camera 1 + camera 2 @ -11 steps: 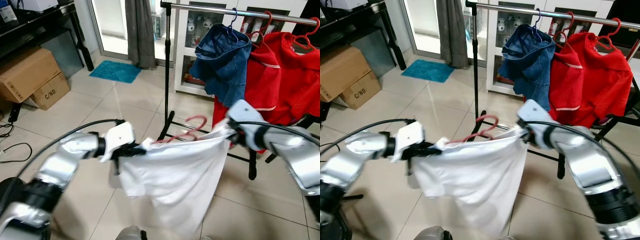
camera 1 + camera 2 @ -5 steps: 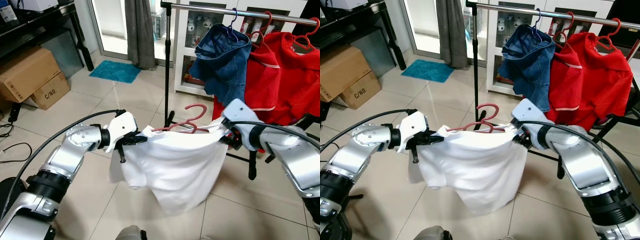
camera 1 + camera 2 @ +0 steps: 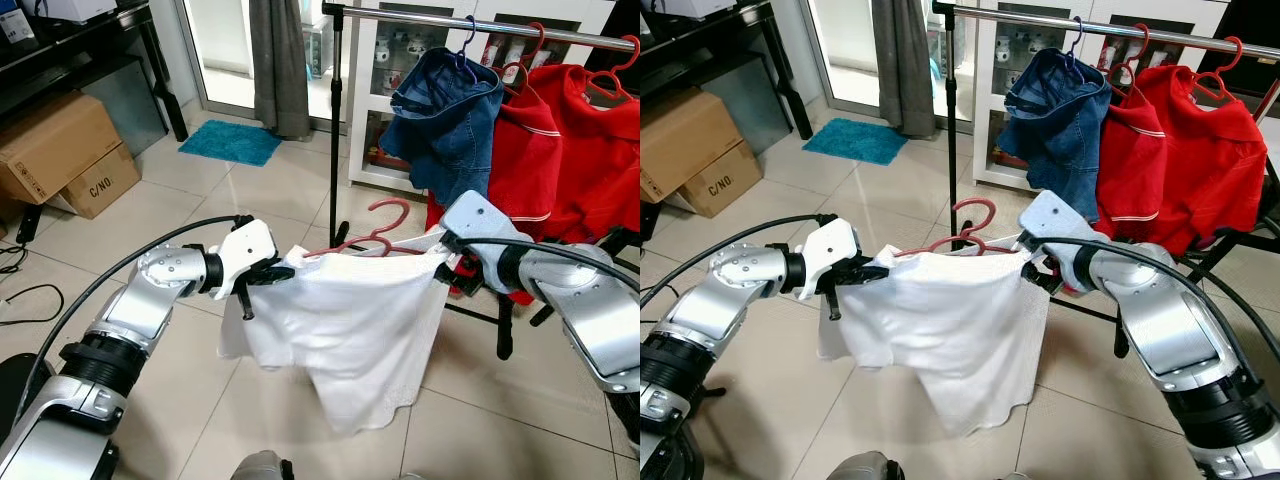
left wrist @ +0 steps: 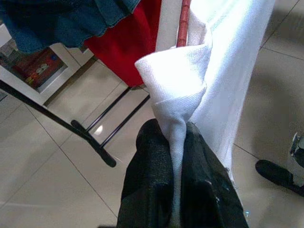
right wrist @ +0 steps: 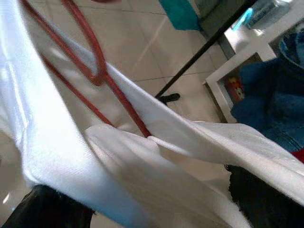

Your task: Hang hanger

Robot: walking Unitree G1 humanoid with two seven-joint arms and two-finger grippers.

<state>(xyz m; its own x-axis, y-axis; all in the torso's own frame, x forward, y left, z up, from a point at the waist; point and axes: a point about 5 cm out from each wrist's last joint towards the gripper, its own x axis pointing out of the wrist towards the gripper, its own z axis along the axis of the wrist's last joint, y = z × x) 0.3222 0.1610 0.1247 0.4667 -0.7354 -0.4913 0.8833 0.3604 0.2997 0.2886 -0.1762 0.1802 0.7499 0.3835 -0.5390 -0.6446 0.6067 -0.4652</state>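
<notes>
- Left hand is clenched on one shoulder of the white shirt; right hand grasps the other, keeping it spread.
- The red hanger sits between the hands, hook upward for the rail above and beyond them.

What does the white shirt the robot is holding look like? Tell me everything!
The white shirt looks like soft, thin cloth. It is on a red hanger whose hook sticks up above the collar. The left gripper pinches one shoulder, with the cloth bunched between its black fingers. The right gripper holds the other shoulder. The shirt is stretched between them and droops down in wrinkles above the tiled floor, hem uneven, in front of the clothes rack.
</notes>
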